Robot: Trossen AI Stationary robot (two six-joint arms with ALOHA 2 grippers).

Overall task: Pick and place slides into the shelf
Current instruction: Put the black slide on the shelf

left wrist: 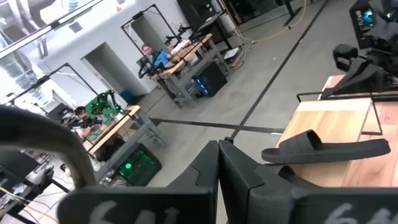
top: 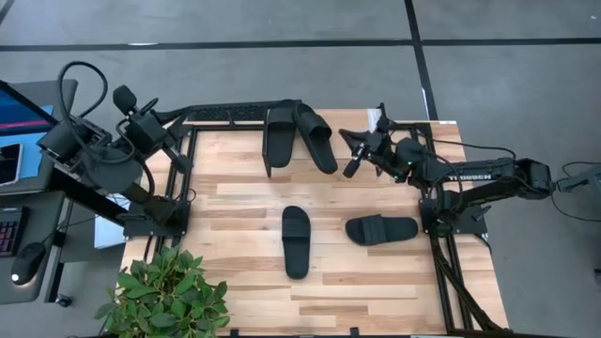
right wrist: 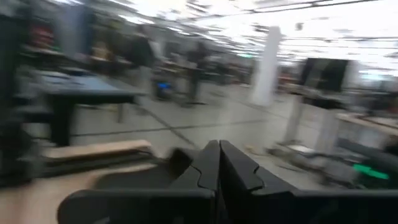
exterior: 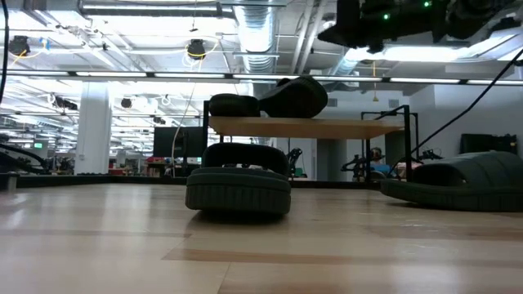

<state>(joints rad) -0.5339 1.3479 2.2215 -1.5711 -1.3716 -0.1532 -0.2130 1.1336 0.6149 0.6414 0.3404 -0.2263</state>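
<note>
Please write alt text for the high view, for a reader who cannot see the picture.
Seen from above, two black slides lie on the shelf at the table's far edge, and two more, one pointing along the table and one lying crosswise, rest on the wooden table. The right gripper is shut and empty beside the shelf; the left gripper is shut at the far left corner.
</note>
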